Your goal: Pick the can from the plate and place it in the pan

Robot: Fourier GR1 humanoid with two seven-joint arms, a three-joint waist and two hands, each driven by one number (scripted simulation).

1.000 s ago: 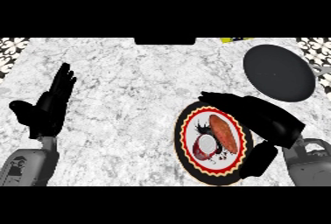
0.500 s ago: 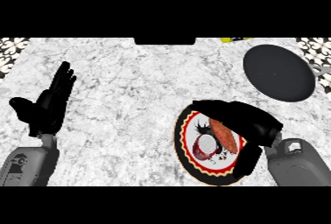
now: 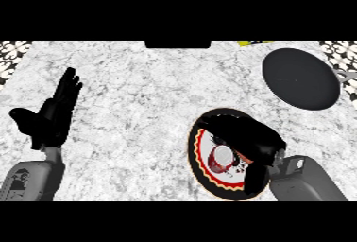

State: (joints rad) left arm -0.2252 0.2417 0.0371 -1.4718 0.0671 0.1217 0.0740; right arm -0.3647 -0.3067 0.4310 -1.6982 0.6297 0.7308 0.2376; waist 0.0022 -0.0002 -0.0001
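The plate point(image 3: 198, 158), black with a red and cream rim, lies on the marble counter at the lower right. On it the can point(image 3: 223, 155) stands upright; only its silver end and a little red show. My right hand point(image 3: 245, 136) covers the orange item beside the can from above, fingers curled over it and the thumb below it. The dark grey pan point(image 3: 301, 78) sits at the upper right, well apart from the plate, with its handle point(image 3: 344, 74) pointing right. At the left edge my left hand point(image 3: 52, 118) rests open with its fingers up.
A yellow object point(image 3: 254, 43) peeks in at the counter's far edge, above the pan. Patterned tiles point(image 3: 12, 52) show at both upper corners. Bare marble point(image 3: 140, 104) spreads between the left hand and the plate.
My right hand has moved left from the plate's right side onto the orange item beside the can and curled over it, hiding that item. The left hand and the pan have not moved.
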